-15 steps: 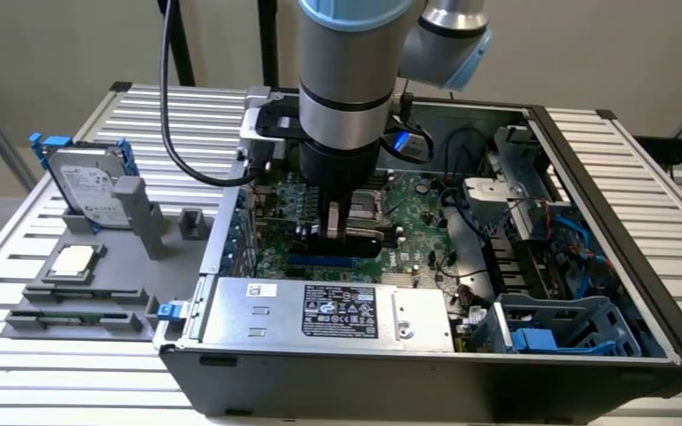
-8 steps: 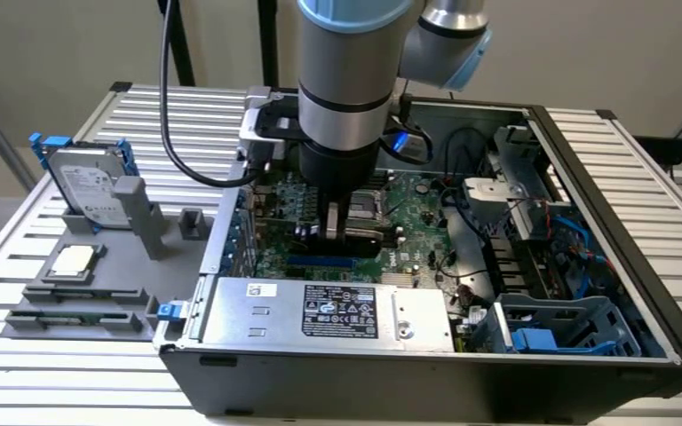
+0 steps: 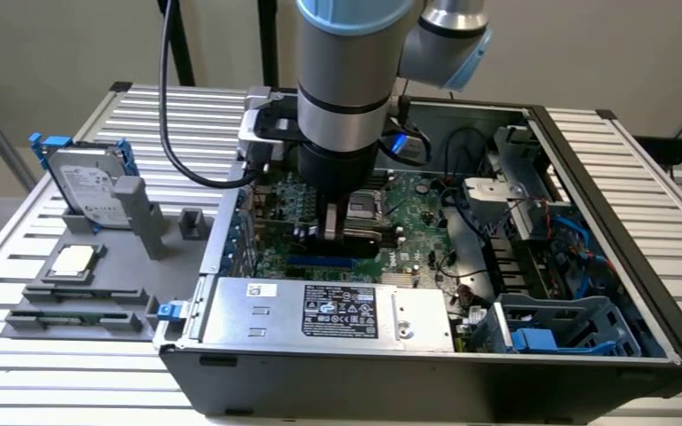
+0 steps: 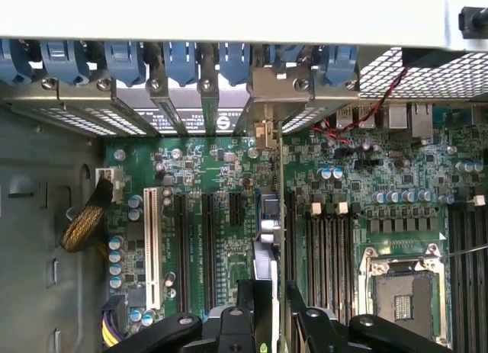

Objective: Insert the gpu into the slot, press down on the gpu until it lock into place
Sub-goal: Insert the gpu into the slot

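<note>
The pincer (image 3: 344, 238) is clenched on the gpu (image 4: 280, 193), which stands upright on edge over the blue slot (image 3: 323, 264) inside the computer case (image 3: 436, 382); whether it is seated I cannot tell. Keep the gpu square to the slot and push straight down, evenly, without tilting

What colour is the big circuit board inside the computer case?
The circuit board is green, clearest in the wrist view.

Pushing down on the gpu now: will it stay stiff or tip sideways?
Likely stiff: seen edge-on, the gpu looks straight and flat. Standing on its thin edge near the slot, it could tilt if pushed off-centre. The gripper flanking it should steady it.
</note>
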